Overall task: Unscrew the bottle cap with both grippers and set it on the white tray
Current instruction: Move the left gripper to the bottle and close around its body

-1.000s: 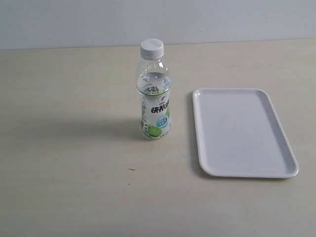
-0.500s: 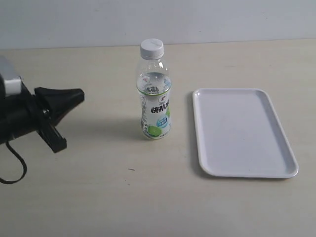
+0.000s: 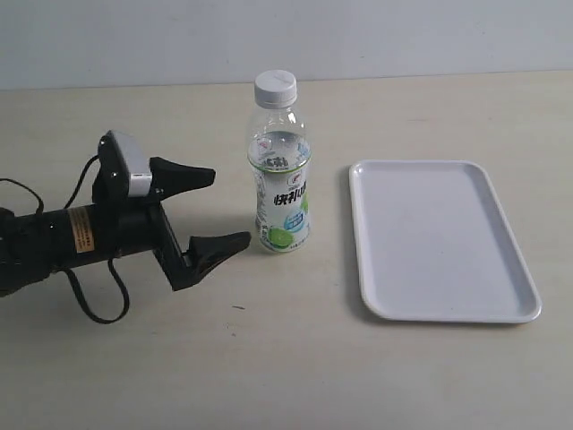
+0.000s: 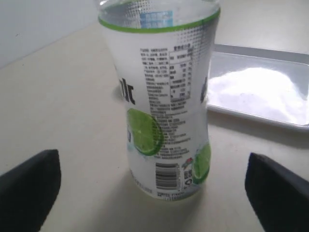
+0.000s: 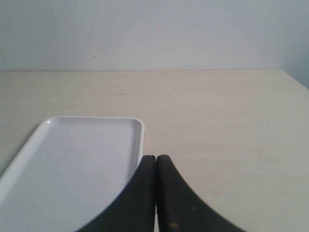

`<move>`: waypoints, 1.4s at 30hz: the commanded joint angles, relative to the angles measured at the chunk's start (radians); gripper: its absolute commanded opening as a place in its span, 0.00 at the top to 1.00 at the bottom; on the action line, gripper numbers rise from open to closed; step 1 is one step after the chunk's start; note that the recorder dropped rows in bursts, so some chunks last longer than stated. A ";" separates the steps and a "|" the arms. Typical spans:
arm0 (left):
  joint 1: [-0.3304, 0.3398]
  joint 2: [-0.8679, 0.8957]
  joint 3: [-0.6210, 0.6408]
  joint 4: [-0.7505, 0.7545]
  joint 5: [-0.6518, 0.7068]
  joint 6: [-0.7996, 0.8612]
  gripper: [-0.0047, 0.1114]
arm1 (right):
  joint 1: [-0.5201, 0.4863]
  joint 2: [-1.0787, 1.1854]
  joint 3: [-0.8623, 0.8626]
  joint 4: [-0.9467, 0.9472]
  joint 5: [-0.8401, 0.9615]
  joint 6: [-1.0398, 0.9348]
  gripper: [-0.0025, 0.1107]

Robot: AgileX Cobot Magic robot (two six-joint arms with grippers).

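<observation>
Exterior view: left gripper is being held spread beside the bottle; right wrist view: right gripper is being held pressed together near the white tray.

The left arm is laid in level from the left of the exterior view, its thick black body marked by an orange label (black cables are looped off it). The left claw is held wide open, fingers pointed rightward. The right claw is seen only by its wrist camera, with its fingers pressed together.
</observation>
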 commanded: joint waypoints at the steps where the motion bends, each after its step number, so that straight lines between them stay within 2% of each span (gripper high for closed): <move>1: -0.027 0.046 -0.072 -0.014 -0.017 -0.076 0.06 | -0.005 -0.006 0.003 -0.002 -0.012 -0.003 0.98; 9: -0.092 0.117 -0.163 -0.012 -0.017 -0.117 0.06 | -0.005 -0.006 0.003 -0.002 -0.012 -0.003 0.98; 17: -0.178 0.159 -0.235 -0.088 -0.017 -0.120 0.06 | -0.005 -0.006 0.003 -0.002 -0.012 -0.003 0.98; 25: -0.209 0.193 -0.290 -0.123 -0.017 -0.130 0.07 | -0.005 -0.006 0.003 -0.002 -0.012 -0.003 0.98; 27: -0.209 0.193 -0.297 -0.125 -0.017 -0.144 0.12 | -0.005 -0.006 0.003 -0.002 -0.012 -0.003 0.98; 29: -0.209 0.193 -0.302 -0.125 -0.017 -0.144 0.24 | -0.005 -0.006 0.003 -0.002 -0.012 -0.003 0.98; 31: -0.209 0.193 -0.302 -0.125 -0.017 -0.144 0.45 | -0.005 -0.006 0.003 -0.002 -0.012 -0.003 0.98; 33: -0.209 0.193 -0.302 -0.122 -0.017 -0.144 0.70 | -0.005 -0.006 0.003 -0.002 -0.012 -0.003 0.98; 34: -0.209 0.193 -0.302 -0.119 -0.017 -0.144 0.86 | -0.005 -0.006 0.003 -0.002 -0.012 -0.003 0.98; 35: -0.209 0.193 -0.302 -0.115 -0.017 -0.135 0.95 | -0.005 -0.006 0.003 -0.002 -0.012 -0.003 0.98; 42: -0.209 0.193 -0.302 -0.115 -0.017 -0.133 0.95 | -0.005 -0.006 0.003 -0.002 -0.012 -0.003 0.98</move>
